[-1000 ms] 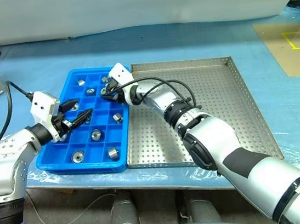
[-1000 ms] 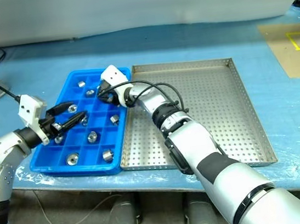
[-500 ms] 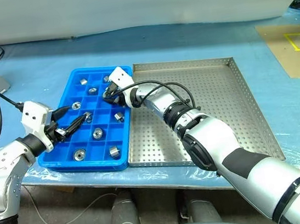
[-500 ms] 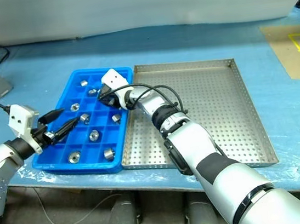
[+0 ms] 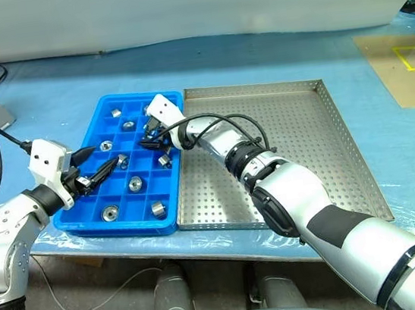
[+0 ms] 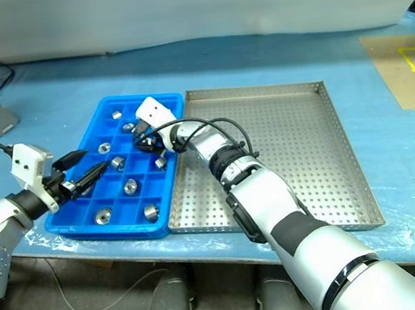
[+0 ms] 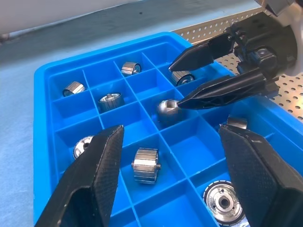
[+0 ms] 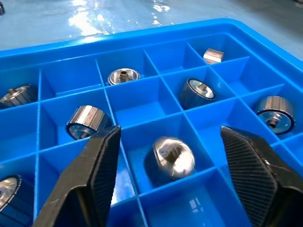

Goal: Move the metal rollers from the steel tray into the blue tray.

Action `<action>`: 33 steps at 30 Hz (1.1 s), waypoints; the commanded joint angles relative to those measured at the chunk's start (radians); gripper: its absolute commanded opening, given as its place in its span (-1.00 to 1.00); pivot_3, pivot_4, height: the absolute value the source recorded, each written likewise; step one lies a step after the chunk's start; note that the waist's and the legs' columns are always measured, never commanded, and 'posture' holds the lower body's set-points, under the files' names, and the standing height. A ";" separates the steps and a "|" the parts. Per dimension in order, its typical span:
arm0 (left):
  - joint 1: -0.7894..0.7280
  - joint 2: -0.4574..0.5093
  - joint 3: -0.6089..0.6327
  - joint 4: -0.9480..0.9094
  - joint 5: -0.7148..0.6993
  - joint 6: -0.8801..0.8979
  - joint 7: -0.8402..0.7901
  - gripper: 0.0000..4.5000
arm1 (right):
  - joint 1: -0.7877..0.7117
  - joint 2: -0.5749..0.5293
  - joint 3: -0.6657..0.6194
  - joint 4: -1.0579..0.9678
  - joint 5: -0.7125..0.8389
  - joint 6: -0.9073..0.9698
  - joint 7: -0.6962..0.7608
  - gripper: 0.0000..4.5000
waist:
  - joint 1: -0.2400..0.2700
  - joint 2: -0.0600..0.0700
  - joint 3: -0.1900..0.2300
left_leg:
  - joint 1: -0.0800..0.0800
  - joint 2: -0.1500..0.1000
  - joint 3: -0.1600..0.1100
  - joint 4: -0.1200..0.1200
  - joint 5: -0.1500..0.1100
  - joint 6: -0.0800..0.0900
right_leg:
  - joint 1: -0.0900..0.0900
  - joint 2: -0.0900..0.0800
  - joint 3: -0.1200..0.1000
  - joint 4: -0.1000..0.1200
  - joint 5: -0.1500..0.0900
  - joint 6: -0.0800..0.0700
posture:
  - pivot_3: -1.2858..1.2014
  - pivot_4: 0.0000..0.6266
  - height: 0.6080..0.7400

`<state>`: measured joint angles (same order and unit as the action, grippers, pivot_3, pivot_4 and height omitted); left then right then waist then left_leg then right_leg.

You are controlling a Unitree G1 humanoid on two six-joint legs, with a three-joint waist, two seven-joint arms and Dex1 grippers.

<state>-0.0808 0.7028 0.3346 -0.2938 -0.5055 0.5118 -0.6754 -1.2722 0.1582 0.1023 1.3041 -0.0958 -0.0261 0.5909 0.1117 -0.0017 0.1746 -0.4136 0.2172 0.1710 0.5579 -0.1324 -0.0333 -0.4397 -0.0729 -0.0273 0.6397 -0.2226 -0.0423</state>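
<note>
Left gripper (image 5: 100, 161) spread and empty at 9 o'clock of the bright blue compartmented plastic tray (image 5: 103, 220), small shiny metal rollers (image 8: 173, 158) lying in its cells, right gripper (image 5: 148, 137) released above one, perforated square steel tray (image 5: 305, 142) at 3 o'clock.

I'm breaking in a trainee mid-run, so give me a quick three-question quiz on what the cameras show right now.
1. True or false: the right pincer stands open over the blue tray.
2. Which tray has no metal rollers showing on it?
A. the steel tray
B. the blue tray
3. Fill in: in the right wrist view, the roller between the pincer's fingers lies in a ____ of the blue tray.

Key
1. True: its fingers stand apart, with a roller lying free below them.
2. A: its perforated floor shows no rollers.
3. compartment
</note>
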 commanded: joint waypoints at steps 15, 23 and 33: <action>-0.283 -0.057 -0.201 0.213 0.056 -0.084 -0.109 0.50 | 0.154 -0.262 -0.099 -0.532 0.130 0.172 0.163 0.47 | 0.013 -0.001 0.000 | 0.001 -0.001 0.000 0.005 0.000 0.000 | 0.003 0.000 0.001 0.001 0.000 0.001 | 0.04 -0.52 1.00; -0.479 -0.186 -0.348 0.425 0.136 -0.186 -0.200 0.50 | 0.491 -0.431 -0.171 -1.076 0.190 0.471 0.075 0.47 | -0.018 -0.001 0.000 | 0.001 -0.003 0.001 0.006 0.001 -0.001 | 0.004 0.000 0.003 0.000 0.001 0.002 | -0.09 -0.52 1.00; -0.572 -0.320 -0.433 0.615 0.198 -0.263 -0.274 0.50 | 0.883 -0.428 -0.348 -1.522 0.317 0.710 -0.126 0.47 | -0.079 -0.001 0.000 | 0.007 -0.004 0.004 0.005 0.001 0.000 | 0.007 0.000 0.007 -0.001 0.001 0.002 | -0.19 -0.52 1.00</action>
<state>-0.6275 0.3846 -0.1014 0.3215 -0.3116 0.2739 -0.9418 -0.4007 -0.2860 -0.2286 -0.1342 0.1818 0.6747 0.4973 0.0331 -0.0024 0.1744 -0.4065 0.2134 0.1754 0.5625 -0.1321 -0.0332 -0.4329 -0.0728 -0.0207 0.6387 -0.2216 -0.0400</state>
